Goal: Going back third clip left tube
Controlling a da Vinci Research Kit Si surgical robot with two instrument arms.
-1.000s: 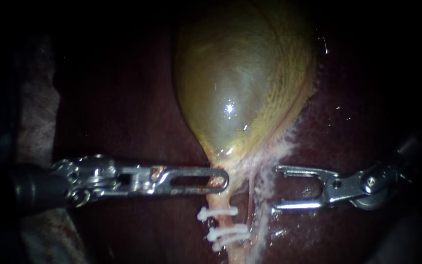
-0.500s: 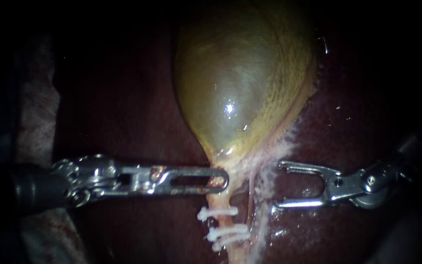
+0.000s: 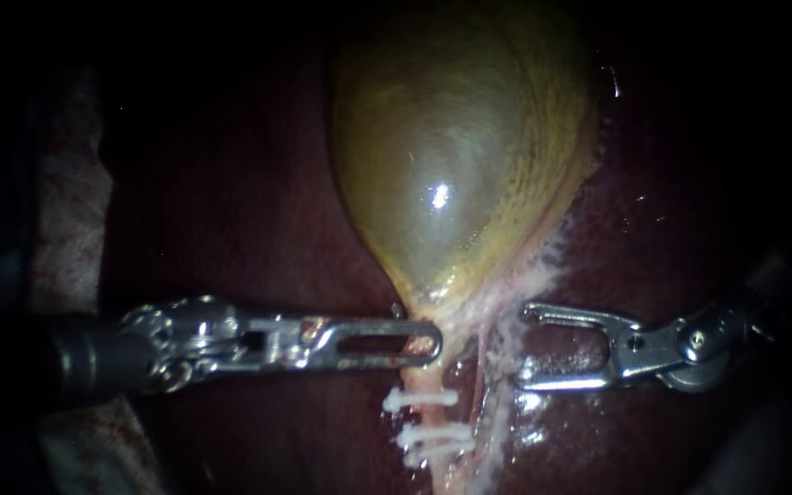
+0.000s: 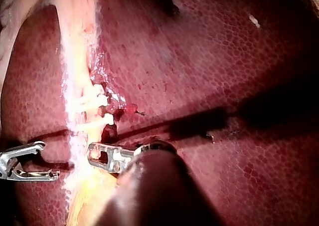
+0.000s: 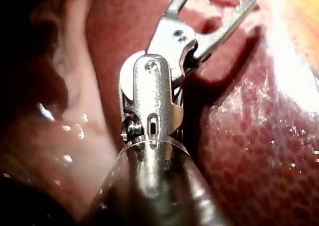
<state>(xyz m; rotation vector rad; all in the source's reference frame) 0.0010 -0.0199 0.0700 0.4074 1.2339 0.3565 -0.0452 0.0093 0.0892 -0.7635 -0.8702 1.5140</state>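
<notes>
Counting two instruments, one gallbladder [image 3: 451, 165] lying on the liver [image 3: 231, 202], and three white clips [image 3: 420, 399]. Sitting across the left tube [image 3: 422, 374] below the gallbladder's neck, one clip above, two close together beneath. Pinching that tube just above the top clip with the left instrument [image 3: 419, 337], jaws pressing together on it from both sides. Hanging just beside the tube on its other side with the right instrument [image 3: 524, 346], jaws spreading wide, gripping nothing, tips lying near the pale fringe of tissue [image 3: 506, 330].
</notes>
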